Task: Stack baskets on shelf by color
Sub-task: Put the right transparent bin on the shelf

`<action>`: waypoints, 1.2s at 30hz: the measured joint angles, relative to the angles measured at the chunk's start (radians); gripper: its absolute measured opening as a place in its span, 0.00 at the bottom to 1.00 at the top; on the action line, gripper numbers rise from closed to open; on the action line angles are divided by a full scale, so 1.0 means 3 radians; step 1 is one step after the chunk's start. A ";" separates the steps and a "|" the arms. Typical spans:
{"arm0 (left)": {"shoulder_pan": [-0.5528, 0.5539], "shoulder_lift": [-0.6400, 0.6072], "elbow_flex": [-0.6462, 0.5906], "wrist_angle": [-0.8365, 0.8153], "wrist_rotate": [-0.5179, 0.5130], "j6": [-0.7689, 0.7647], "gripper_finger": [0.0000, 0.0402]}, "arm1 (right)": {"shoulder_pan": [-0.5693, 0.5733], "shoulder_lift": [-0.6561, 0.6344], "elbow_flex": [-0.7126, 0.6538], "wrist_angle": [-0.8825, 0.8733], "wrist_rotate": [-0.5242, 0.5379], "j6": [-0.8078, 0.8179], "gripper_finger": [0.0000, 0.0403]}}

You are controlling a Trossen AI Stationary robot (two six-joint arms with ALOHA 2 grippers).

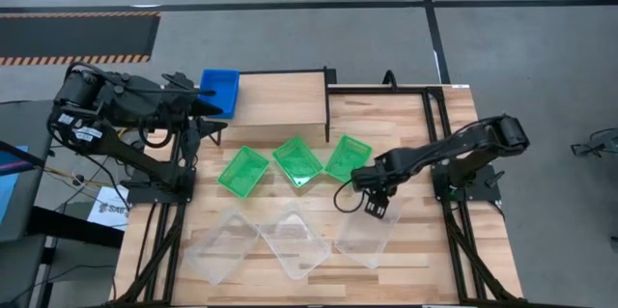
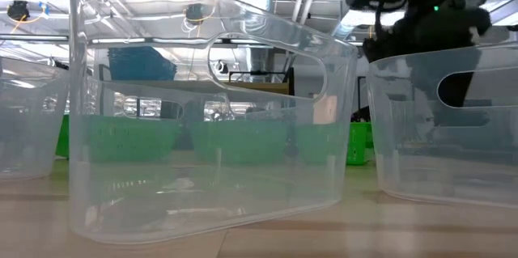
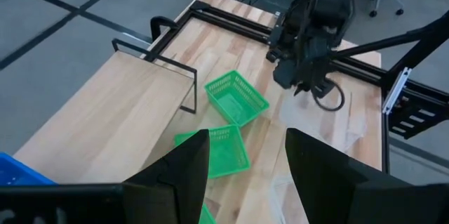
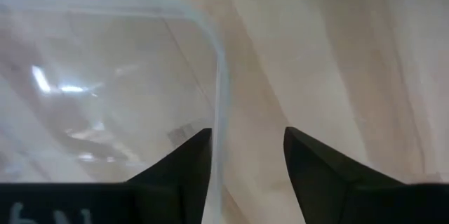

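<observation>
Your right hand (image 1: 379, 208) is straddling the rim of the right clear basket (image 1: 367, 236), fingers apart, one inside and one outside the wall. Two more clear baskets (image 1: 294, 240) are sitting alongside on the counter (image 1: 425, 269); three green baskets (image 1: 297, 161) are lining up behind. Farther back, your left hand (image 1: 210, 105), fingers apart, is hanging beside a blue basket (image 1: 224, 84) at the shelf (image 1: 280, 105).

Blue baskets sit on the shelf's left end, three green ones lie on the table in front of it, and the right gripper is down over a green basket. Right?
Not quite. In the high view the right gripper is over the rightmost clear basket, its rim between the fingers in the right wrist view. The blue baskets, shelf and green baskets are as stated.
</observation>
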 joint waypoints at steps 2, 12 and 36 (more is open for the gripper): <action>0.0000 0.0000 0.0000 0.0000 -0.0009 0.0010 0.44 | -0.0050 -0.0161 0.0002 -0.0029 -0.0007 0.0135 0.52; 0.0000 0.0001 0.0000 0.0001 0.0003 0.0160 0.44 | 0.0094 -0.0945 0.0001 0.0363 -0.0010 0.1254 0.54; 0.0001 -0.0003 0.0001 -0.0413 0.0278 0.0017 0.44 | 0.1172 -0.0256 0.0174 0.2340 0.0178 0.2436 0.53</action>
